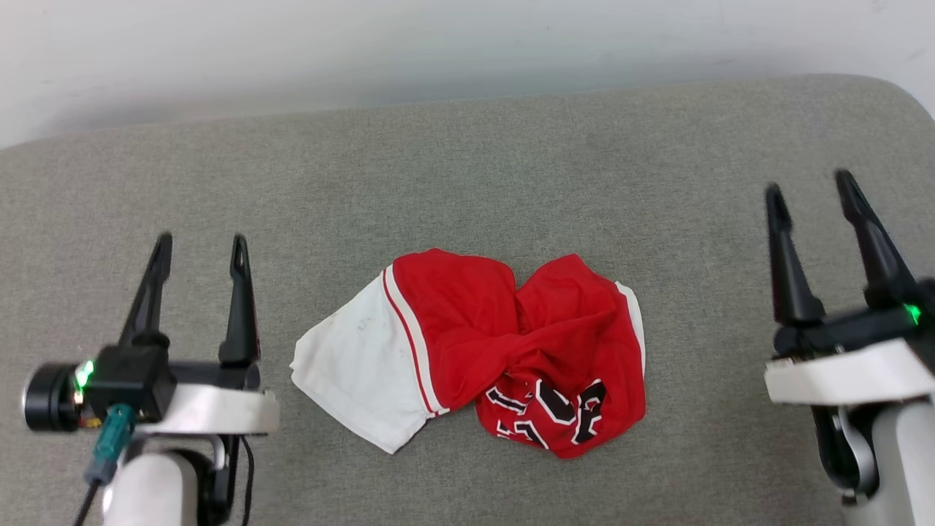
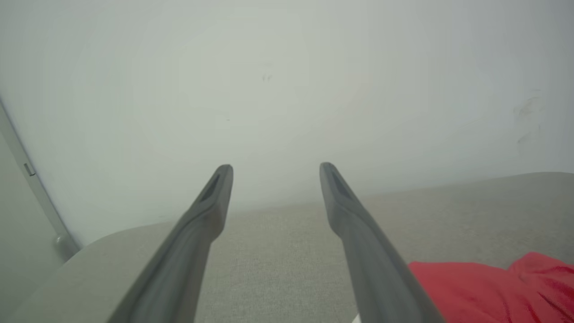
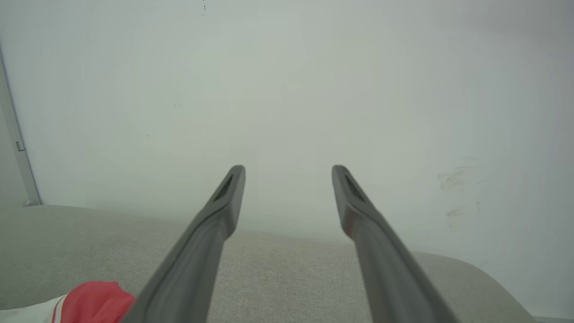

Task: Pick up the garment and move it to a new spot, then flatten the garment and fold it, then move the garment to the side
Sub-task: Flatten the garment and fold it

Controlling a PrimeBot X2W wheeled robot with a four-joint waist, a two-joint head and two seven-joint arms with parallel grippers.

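The work surface is a grey fabric-covered pad (image 1: 467, 183) with rounded corners, set against a plain pale wall (image 1: 292, 44). The garment (image 1: 467, 343) lies crumpled near the middle of the pad, between the two grippers and touching neither.

**Garment condition.** The red body is twisted into a knot-like gather at its centre. One white sleeve (image 1: 350, 372) spreads out toward the robot's left, edged by striped trim (image 1: 409, 343). Part of the black lettering (image 1: 555, 409) shows at the near edge.

**End effectors.**
- The left gripper (image 1: 201, 239) has its fingers spread wide and holds nothing. It is near the sleeve.
- The right gripper (image 1: 808, 183) is likewise spread wide and empty, well apart from the garment.

**Handling estimate.** The cloth is judged to be light, soft and limp, so it should sag and drape from any single hold. It carries no breakage risk. The fabric pad probably offers some friction, so dragging may bunch the cloth further.

**Recommended hold.** Pinch a raised fold, not flat cloth. The ridge beside the central twist suits a one-gripper lift. For flattening, the sleeve hem and the opposite red edge suit a two-gripper spread (the collar and shoulder seams cannot be located in this state).
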